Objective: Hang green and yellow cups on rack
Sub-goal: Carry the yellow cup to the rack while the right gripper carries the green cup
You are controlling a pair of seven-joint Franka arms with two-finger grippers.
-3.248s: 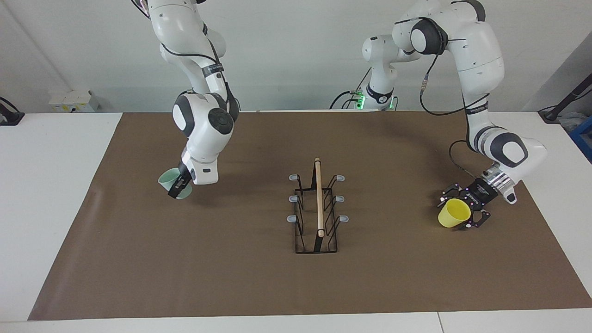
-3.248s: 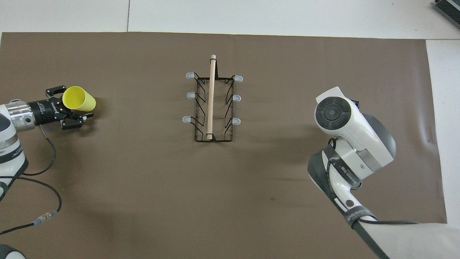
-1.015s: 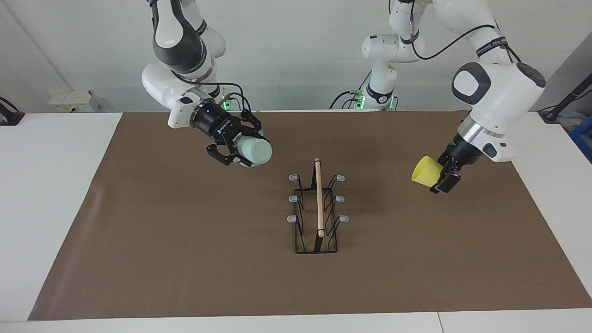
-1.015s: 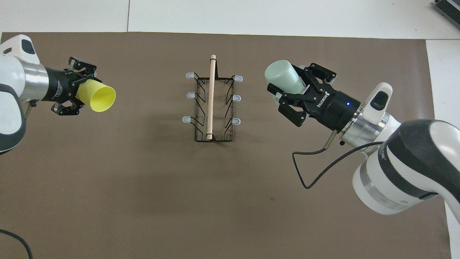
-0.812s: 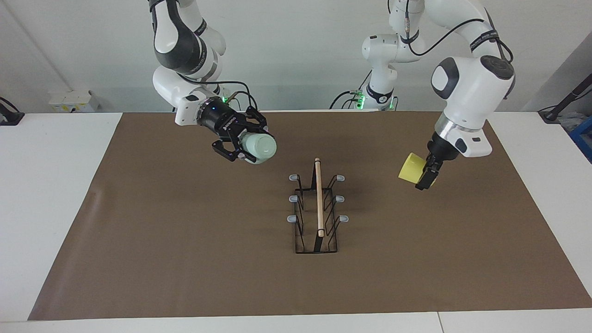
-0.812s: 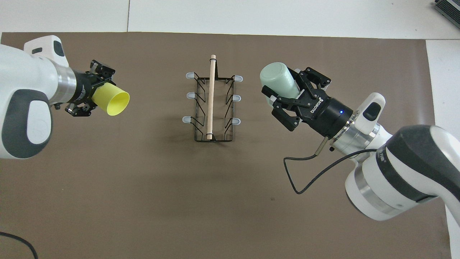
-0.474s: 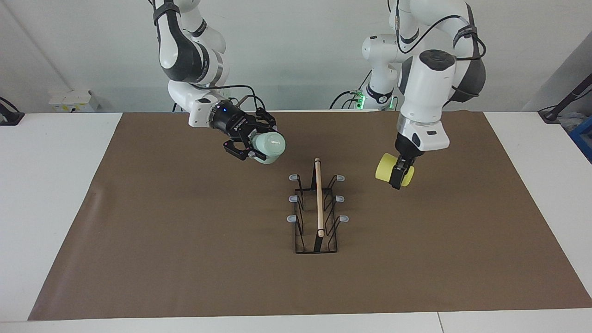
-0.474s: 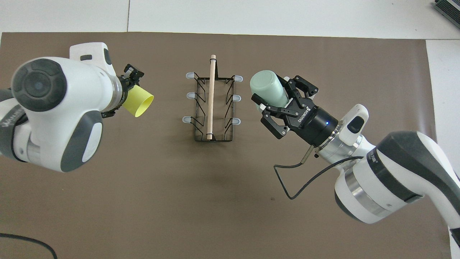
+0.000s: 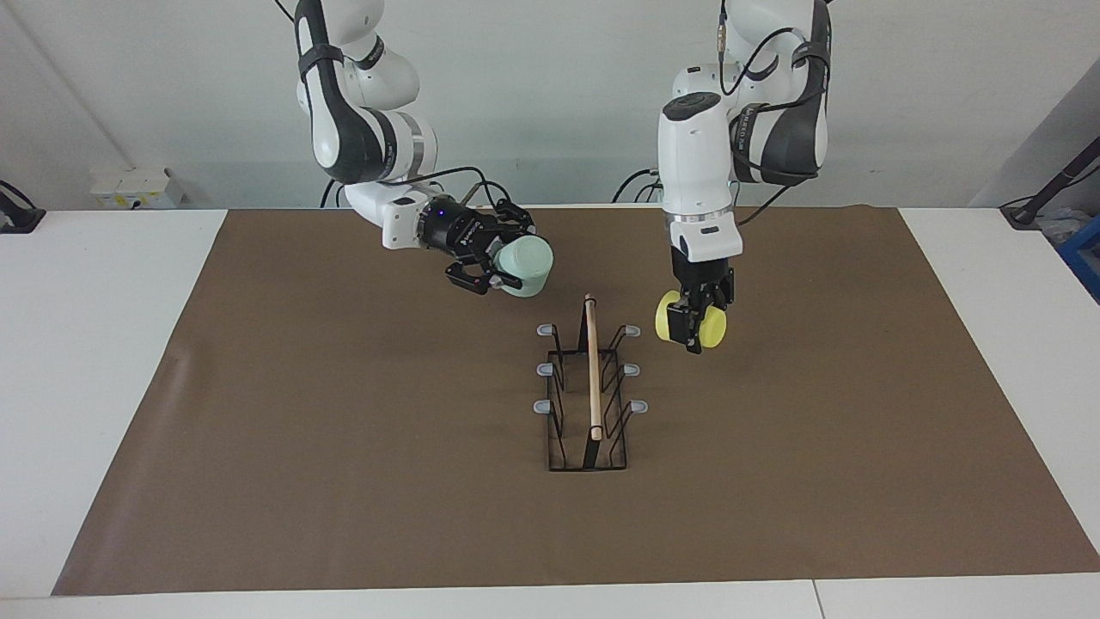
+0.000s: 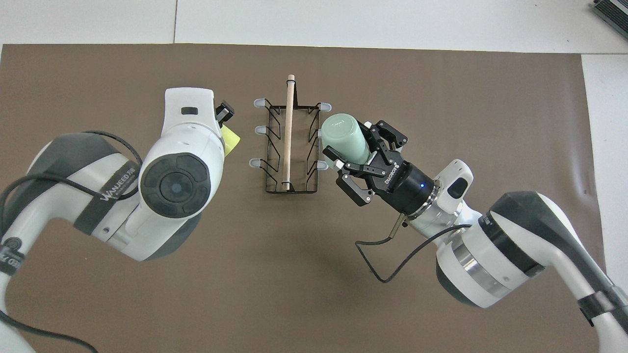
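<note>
The rack stands mid-mat, its wooden rod pointing away from the robots; all its capped prongs are bare. It also shows in the overhead view. My right gripper is shut on the pale green cup, held on its side in the air over the mat beside the rack's prongs at the right arm's end. My left gripper points down, shut on the yellow cup, just beside the rack's prongs at the left arm's end. From overhead, only a sliver of the yellow cup shows past the arm.
A brown mat covers the white table. A white box sits at the table's edge near the wall at the right arm's end. A dark object lies at the table's corner farthest from the robots.
Both arms have swung inward toward the rack with their cups. The yellow cup has risen higher and come close to the prongs; the green cup now sits over the rack's edge.
</note>
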